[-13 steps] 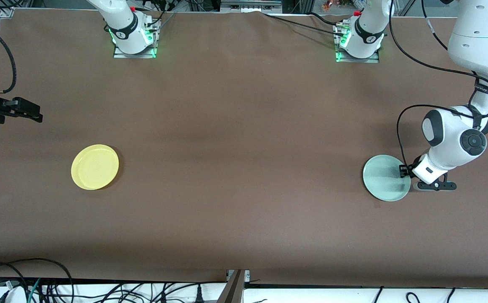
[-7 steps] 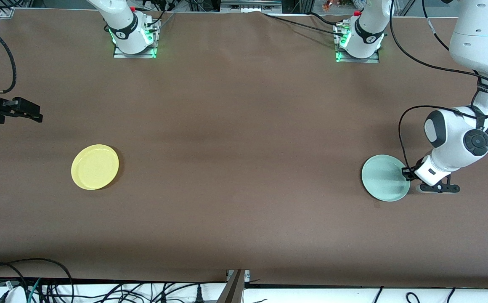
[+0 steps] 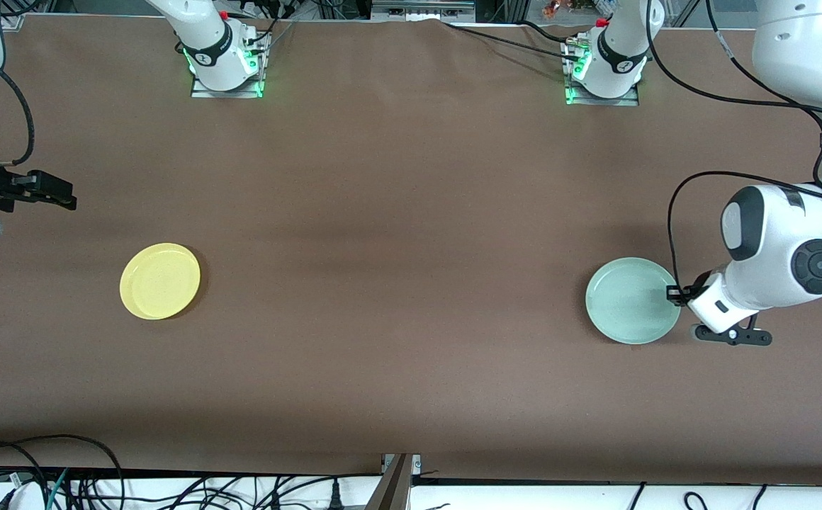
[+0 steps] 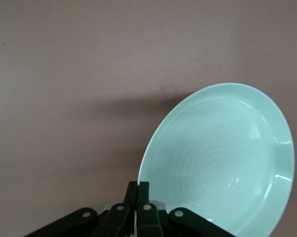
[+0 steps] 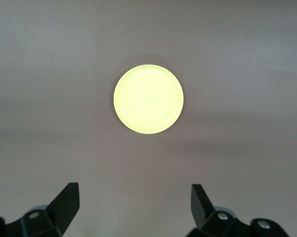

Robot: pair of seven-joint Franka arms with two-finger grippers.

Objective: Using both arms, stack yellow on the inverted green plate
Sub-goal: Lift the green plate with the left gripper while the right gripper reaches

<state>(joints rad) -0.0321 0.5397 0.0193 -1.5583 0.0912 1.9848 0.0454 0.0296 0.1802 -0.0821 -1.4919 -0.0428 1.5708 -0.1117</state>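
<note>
Green plate: the small round pale mint-green plastic plate (image 3: 631, 300), hollow side up toward the left arm's end of the brown table (image 3: 411, 234), looks light, stiff and slick; its thin rim is the only hold.
Left gripper: the left gripper (image 3: 673, 293) is pinched shut on that rim, plate tilted.
Yellow plate: the small round bright yellow plastic plate (image 3: 160, 280) lies flat toward the right arm's end, untouched; probably equally light.
Right gripper: the right gripper (image 5: 133, 202) waits with fingers spread wide above the table beside it.

The green plate (image 4: 222, 163) runs off the left wrist view's edge, and the left gripper (image 3: 672, 293) hides its clamped rim.
</note>
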